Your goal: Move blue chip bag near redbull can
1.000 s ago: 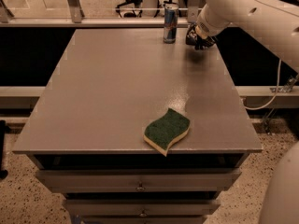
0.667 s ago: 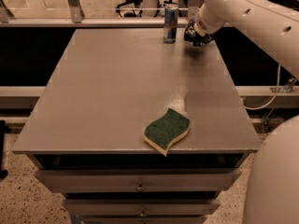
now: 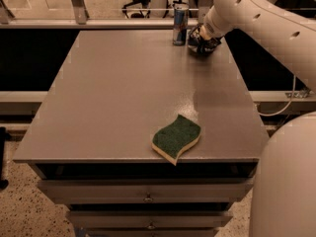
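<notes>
The redbull can stands upright at the far edge of the grey table, blue and silver with a silver top. The blue chip bag is a small dark crinkly shape just right of the can, largely covered by my gripper. The gripper sits on the bag at the table's far right, at the end of my white arm, which reaches in from the right. The bag and the can are close together with a narrow gap between them.
A green wavy sponge lies near the table's front edge, right of centre. Drawers sit under the tabletop. A railing and chair legs stand behind the far edge. Part of my white arm fills the lower right.
My gripper and the dark bag have shifted a little to the left, closer to the can. The can and the sponge have not moved.
</notes>
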`<state>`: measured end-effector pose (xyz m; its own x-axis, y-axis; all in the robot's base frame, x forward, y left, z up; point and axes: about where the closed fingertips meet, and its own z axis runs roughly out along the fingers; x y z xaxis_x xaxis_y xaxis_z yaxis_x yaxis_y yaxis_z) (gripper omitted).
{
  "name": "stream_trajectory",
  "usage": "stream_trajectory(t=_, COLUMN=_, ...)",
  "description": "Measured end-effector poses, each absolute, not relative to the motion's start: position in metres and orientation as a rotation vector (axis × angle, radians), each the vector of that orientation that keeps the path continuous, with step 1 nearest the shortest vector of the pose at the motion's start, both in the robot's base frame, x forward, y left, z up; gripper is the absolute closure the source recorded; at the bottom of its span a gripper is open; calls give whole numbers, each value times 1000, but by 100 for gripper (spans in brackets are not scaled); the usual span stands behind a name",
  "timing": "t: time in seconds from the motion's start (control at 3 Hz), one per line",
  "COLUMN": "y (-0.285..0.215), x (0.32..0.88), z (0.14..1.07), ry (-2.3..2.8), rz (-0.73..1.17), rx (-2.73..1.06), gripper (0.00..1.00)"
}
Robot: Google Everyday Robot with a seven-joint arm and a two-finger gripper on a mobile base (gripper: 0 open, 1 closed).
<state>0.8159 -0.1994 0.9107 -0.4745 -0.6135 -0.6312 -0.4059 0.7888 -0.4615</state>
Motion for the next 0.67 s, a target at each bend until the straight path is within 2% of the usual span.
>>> stream_trajectory(t=0.33, y=-185, x=811, z=906, ry=2134, rz=-265, rx=-770, gripper=4)
stream_trajectory(t=0.67, y=-167, x=793, z=906, ry=2130, rz=-185, rx=-795, gripper=0)
